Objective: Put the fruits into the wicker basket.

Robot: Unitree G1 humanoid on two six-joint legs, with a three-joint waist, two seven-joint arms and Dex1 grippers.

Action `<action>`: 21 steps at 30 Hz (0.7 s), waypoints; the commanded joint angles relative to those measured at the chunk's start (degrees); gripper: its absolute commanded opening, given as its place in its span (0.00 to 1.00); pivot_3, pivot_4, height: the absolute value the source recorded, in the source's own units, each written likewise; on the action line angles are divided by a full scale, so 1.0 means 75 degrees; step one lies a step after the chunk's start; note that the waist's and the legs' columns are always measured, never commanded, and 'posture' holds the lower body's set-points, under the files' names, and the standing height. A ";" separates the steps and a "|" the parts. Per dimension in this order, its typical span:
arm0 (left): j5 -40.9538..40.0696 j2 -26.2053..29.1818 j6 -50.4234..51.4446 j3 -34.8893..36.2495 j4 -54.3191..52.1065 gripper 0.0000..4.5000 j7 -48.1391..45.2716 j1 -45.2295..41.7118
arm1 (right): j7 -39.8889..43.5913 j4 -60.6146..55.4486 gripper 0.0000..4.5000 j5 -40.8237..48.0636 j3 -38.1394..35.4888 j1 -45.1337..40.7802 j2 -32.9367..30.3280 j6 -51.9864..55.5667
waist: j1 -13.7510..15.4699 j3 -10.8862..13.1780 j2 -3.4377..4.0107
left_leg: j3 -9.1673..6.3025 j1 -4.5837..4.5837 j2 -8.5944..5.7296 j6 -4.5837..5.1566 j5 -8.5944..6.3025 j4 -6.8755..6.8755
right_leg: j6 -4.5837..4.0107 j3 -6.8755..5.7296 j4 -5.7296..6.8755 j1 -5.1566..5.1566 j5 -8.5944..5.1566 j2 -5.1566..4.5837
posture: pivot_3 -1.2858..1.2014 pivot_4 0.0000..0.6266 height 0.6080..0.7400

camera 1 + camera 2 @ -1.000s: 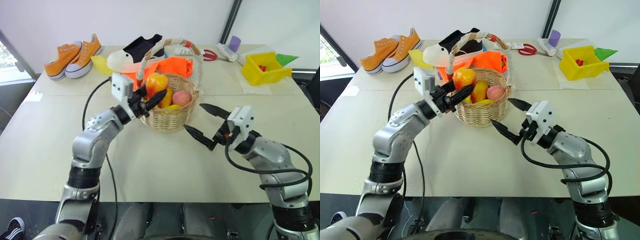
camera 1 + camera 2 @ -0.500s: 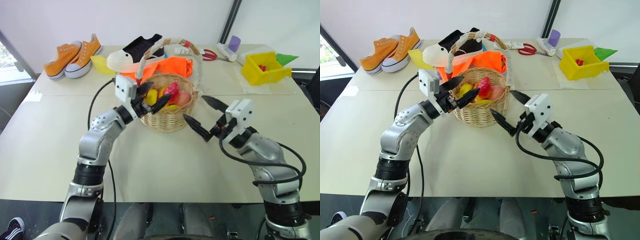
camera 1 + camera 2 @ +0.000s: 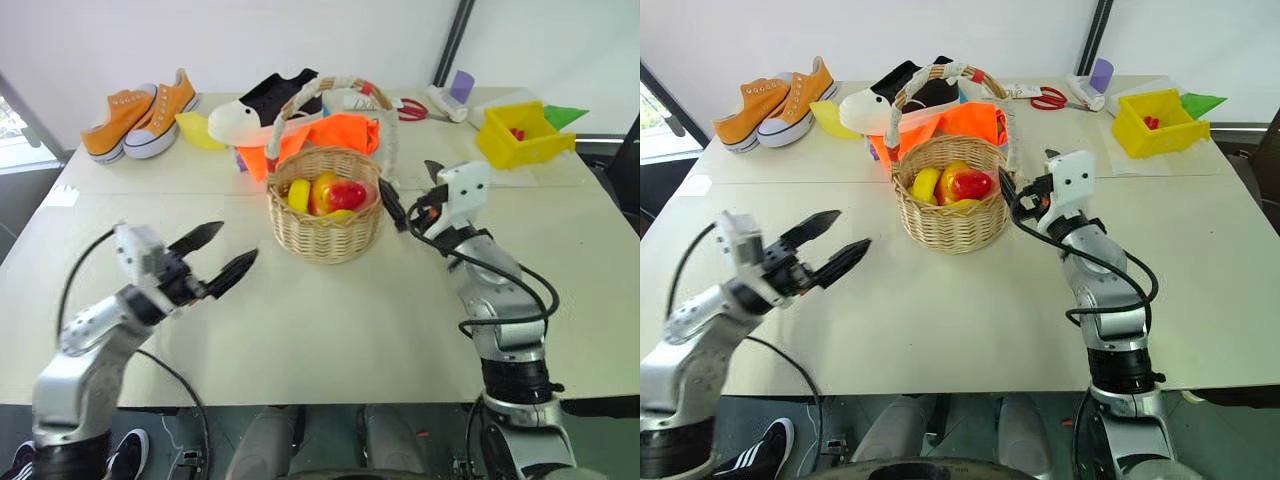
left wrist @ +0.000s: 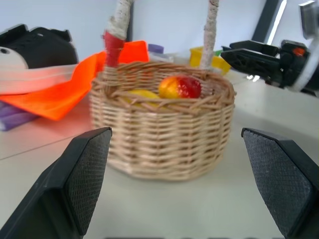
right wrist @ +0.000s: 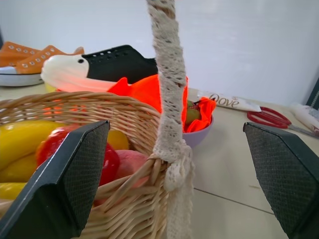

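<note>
On the left side of the table (image 3: 300,330), the left gripper (image 3: 222,253) hangs low over the bare top with its two black fingers spread wide apart, and it holds nothing. In the middle sits the wicker basket (image 3: 325,222), round and tan and woven, with a tall curved handle (image 3: 330,88) wrapped in white with a red-orange band. The fruits (image 3: 327,192) lie inside it in a little pile: a yellow one at the left side, a red one with a yellow end on top, and more yellow and a bit of pink under them. They look shiny and smooth, like toys. No fruit can be seen out on the table, so the job looks done or very nearly done, though something could be hiding behind the basket or the orange cloth (image 3: 335,132). Right of the basket, the right gripper (image 3: 1025,185) is up close beside the rim and the handle, with its fingers wide open too and nothing between them. Far off at the right stands a yellow box (image 3: 524,135), and it is not part of the job
</note>
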 commanded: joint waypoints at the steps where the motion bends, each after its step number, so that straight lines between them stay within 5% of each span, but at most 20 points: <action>1: -0.0103 0.0117 -0.0460 0.0595 0.0029 0.99 -0.0333 0.0434 | 0.0087 0.0420 1.00 -0.0159 0.0065 -0.0585 0.0046 -0.0255 | -0.0003 0.0002 0.0004 | 0.0000 0.0000 0.0000 0.0000 0.0000 0.0000 | -0.0001 0.0000 0.0000 0.0000 -0.0001 0.0000 | 0.52 0.24 1.00; 8: 0.0015 -0.0109 -0.1223 0.0990 0.0412 0.99 -0.0423 0.1013 | 0.0177 0.1913 1.00 -0.0496 0.0192 -0.1529 0.0188 -0.0702 | 0.0004 0.0002 0.0003 | 0.0000 -0.0001 -0.0001 -0.0001 -0.0001 -0.0002 | -0.0001 -0.0001 -0.0004 0.0001 -0.0001 -0.0001 | 0.52 0.24 1.00; 11: -0.0096 -0.0127 -0.1355 0.1107 0.0413 1.00 -0.0476 0.1237 | 0.0159 0.2236 0.80 -0.0565 0.0150 -0.1684 0.0194 -0.0796 | -0.0005 0.0002 0.0004 | 0.0000 -0.0001 0.0000 -0.0001 -0.0001 -0.0004 | -0.0001 0.0000 -0.0003 -0.0003 0.0000 0.0000 | 0.52 0.24 1.00; 18: -0.0144 -0.0086 -0.1443 0.0994 0.0474 1.00 -0.0440 0.1123 | 0.0145 0.2270 0.04 -0.0551 -0.0021 -0.1641 0.0140 -0.0969 | 0.0001 0.0003 0.0005 | 0.0000 -0.0001 0.0002 -0.0001 -0.0001 -0.0011 | -0.0001 0.0001 -0.0003 -0.0006 0.0000 0.0000 | 0.52 0.24 1.00; 21: -0.0209 -0.0101 -0.1384 0.0776 0.0532 1.00 -0.0484 0.0812 | 0.0098 0.2167 0.04 -0.0570 -0.0292 -0.1557 -0.0140 -0.1014 | 0.0023 0.0004 0.0006 | 0.0000 -0.0001 0.0001 -0.0001 -0.0001 -0.0010 | -0.0001 0.0000 -0.0002 -0.0006 0.0000 0.0000 | 0.52 0.24 1.00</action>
